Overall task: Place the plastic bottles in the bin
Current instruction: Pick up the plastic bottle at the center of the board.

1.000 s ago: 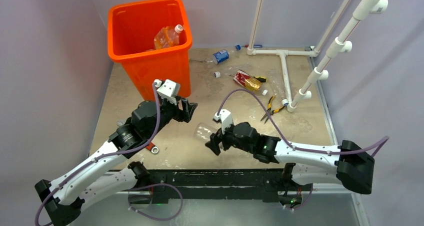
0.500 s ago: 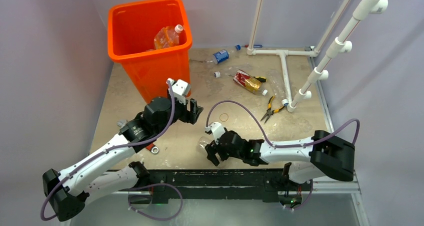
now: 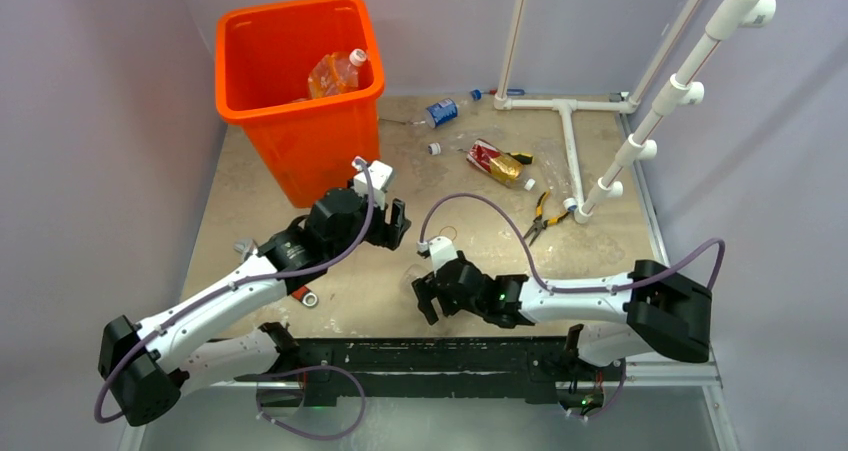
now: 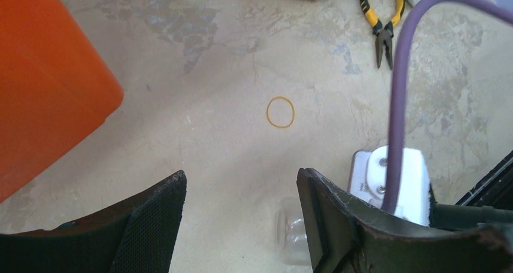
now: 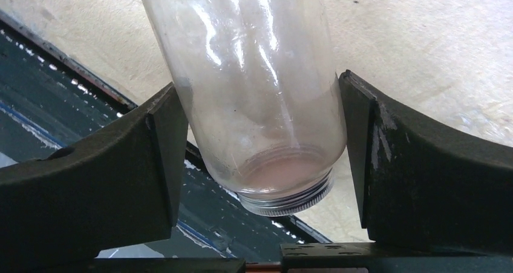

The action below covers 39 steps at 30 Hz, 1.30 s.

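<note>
The orange bin [image 3: 300, 121] stands at the back left with an orange-tinted bottle [image 3: 335, 71] inside; its wall shows in the left wrist view [image 4: 42, 85]. My right gripper [image 3: 425, 299] is open around a clear capless bottle [image 5: 254, 73] near the table's front edge, mouth toward the wrist. The same bottle shows in the top view [image 3: 410, 277] and in the left wrist view [image 4: 293, 233]. My left gripper [image 3: 397, 225] is open and empty, hovering just behind the bottle [image 4: 239, 185]. A blue-labelled bottle [image 3: 440, 111] and a red-labelled bottle [image 3: 495, 159] lie further back.
Yellow-handled pliers [image 3: 540, 216] lie right of centre, also in the left wrist view [image 4: 381, 31]. A rubber band [image 4: 280, 112] lies on the table. A white pipe frame [image 3: 570, 141] stands at the back right. A red-handled wrench [image 3: 303, 293] lies under my left arm.
My left arm has reached right, past the bin, toward the middle. My right gripper has pulled the clear bottle toward the front edge.
</note>
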Available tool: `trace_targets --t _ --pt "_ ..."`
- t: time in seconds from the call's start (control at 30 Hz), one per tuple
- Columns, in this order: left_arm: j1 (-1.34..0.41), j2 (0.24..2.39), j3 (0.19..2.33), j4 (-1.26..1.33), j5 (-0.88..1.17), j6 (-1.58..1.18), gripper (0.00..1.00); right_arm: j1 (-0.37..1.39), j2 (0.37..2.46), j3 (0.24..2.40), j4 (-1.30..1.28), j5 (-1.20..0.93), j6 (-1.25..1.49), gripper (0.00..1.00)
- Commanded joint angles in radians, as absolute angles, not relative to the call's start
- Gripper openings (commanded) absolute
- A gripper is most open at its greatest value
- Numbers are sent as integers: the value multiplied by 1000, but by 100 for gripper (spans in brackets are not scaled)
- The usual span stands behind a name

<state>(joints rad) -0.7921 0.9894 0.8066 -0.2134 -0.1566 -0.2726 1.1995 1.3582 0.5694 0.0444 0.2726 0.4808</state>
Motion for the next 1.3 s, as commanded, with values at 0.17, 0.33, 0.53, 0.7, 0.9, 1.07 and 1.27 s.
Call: trace_targets --t 0.17,0.33,0.53,0.7,0.9,1.07,1.27 --pt "-785 1061 855 -235 -99 -298 67 1204 1214 599 -76 381 558 95" --pt "-785 1085 855 -233 -89 -301 66 1204 1182 597 -77 365 563 99" --pt "-784 1133 856 -222 -78 -316 66 1210 1018 568 -28 288 575 96" --pt "-784 1194 872 -202 -55 -352 66 1218 902 540 17 108 582 77" --pt "-785 1261 896 -207 -34 -356 64 1284 939 487 39 81 612 46" --pt "-784 1292 891 -229 -22 -356 62 1371 1002 475 107 72 618 37" --pt "-785 1313 885 -236 14 -367 61 1420 1119 481 124 134 660 34"
